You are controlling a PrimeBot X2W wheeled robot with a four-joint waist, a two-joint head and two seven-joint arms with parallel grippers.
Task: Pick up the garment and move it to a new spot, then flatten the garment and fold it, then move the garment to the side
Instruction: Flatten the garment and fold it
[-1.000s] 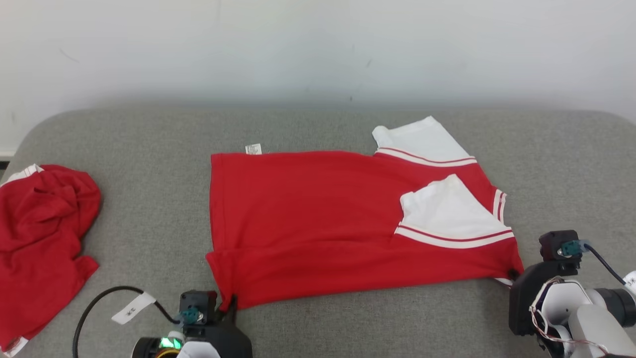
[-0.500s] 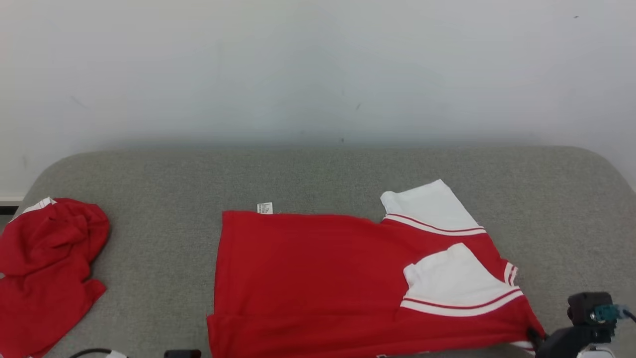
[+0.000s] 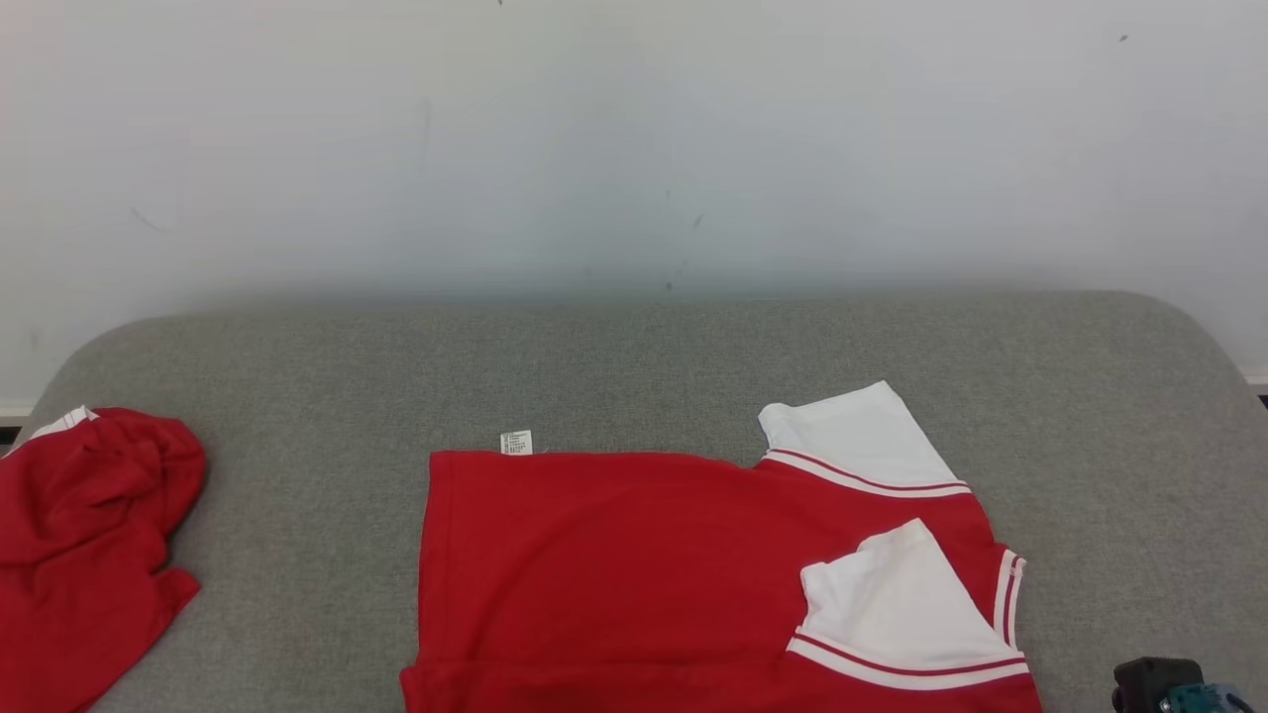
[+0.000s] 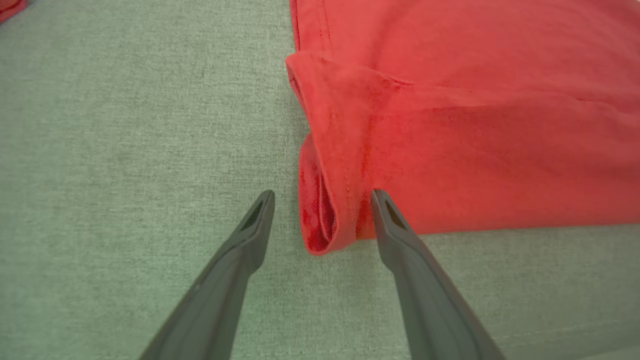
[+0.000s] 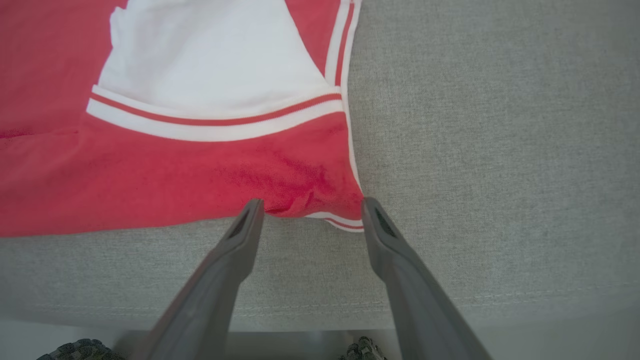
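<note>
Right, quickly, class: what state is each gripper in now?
Left gripper: open, holding nothing; the red garment has a folded corner lying loose between its jaws.
Right gripper: open, holding nothing; its jaws straddle the garment's other corner.

Shirt point(image 3: 614, 574) is showing solid red across the body. Sleeves point(image 3: 857, 436) are showing white, each ending in a white band carrying one thin red stripe. Care label point(image 3: 516, 443) is reading white with faint grey print. Second garment point(image 3: 79, 555) is showing the same red, with white trim. Cushion point(image 3: 634, 366) is showing heathered grey. Wall point(image 3: 634, 149) is reading off-white.
</note>
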